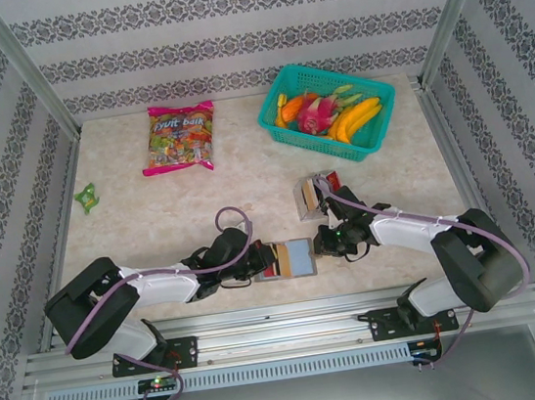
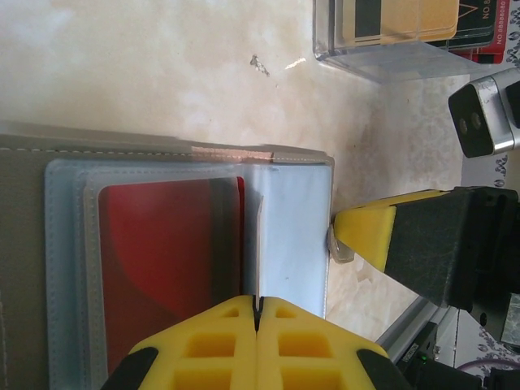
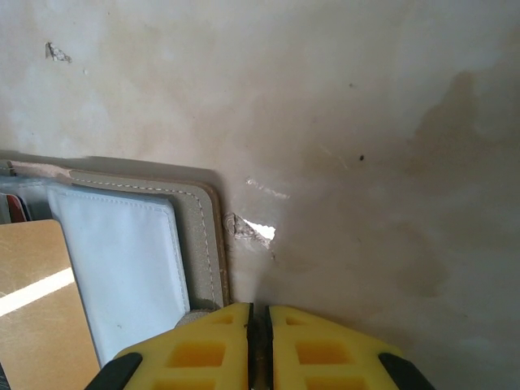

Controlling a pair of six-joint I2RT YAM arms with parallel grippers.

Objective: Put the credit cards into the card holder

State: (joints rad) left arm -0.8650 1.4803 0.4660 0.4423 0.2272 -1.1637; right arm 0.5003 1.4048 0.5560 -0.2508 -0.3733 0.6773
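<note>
I'm pinning the open dark-gray folding card holder (image 1: 297, 256) between the arms, left gripper (image 2: 257, 313) holding a tan card over its pale inner panel. One red plastic card (image 2: 171, 252) is sitting inside; others are waiting in the clear plastic box (image 2: 382, 61). Right gripper (image 3: 260, 315), jaws drawn together, is touching the holder's edge.

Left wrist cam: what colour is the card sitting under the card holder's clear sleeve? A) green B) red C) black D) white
B: a red card shows through the clear sleeve of the open card holder, directly ahead of the closed left gripper.
</note>
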